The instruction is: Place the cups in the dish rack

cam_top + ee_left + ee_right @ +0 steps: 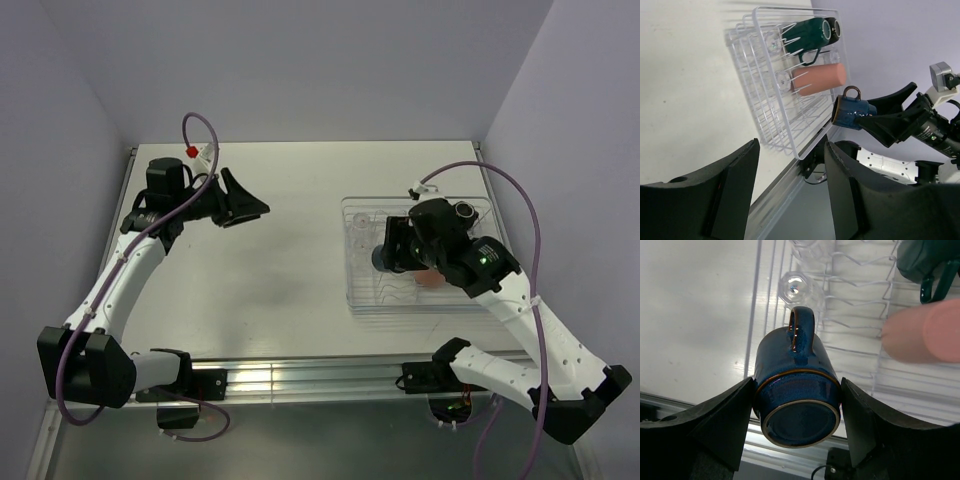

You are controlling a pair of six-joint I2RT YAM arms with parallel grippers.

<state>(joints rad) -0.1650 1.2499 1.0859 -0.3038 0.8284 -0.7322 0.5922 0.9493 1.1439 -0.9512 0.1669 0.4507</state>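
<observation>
From the top, the left hand hangs over the bench at about 10 o'clock. It is well apart from the dish rack, which sits at 3 o'clock. The right hand is over the rack's 9 o'clock side and grips a dark blue mug. A salmon cup lies in the rack at about 5 o'clock.

In the left wrist view, the left hand's two fingers stand wide apart with nothing between them, so it is let go. Past them is the rack. A dark green mug lies on the prongs at 12 o'clock, with a second dark mug just beside it. The salmon cup lies on its side just under the green mug. A glass tumbler sits at the salmon cup's 9 o'clock. The blue mug hangs in the air at 3 o'clock, apart from the rack.

In the right wrist view, the blue mug is squeezed tight between both fingers. Its bottom faces the camera and its handle points to 12 o'clock. It is over the rack's edge. A tumbler sits just past the handle. The salmon cup is a blur at 3 o'clock, and the green mug is at 1 o'clock.
</observation>
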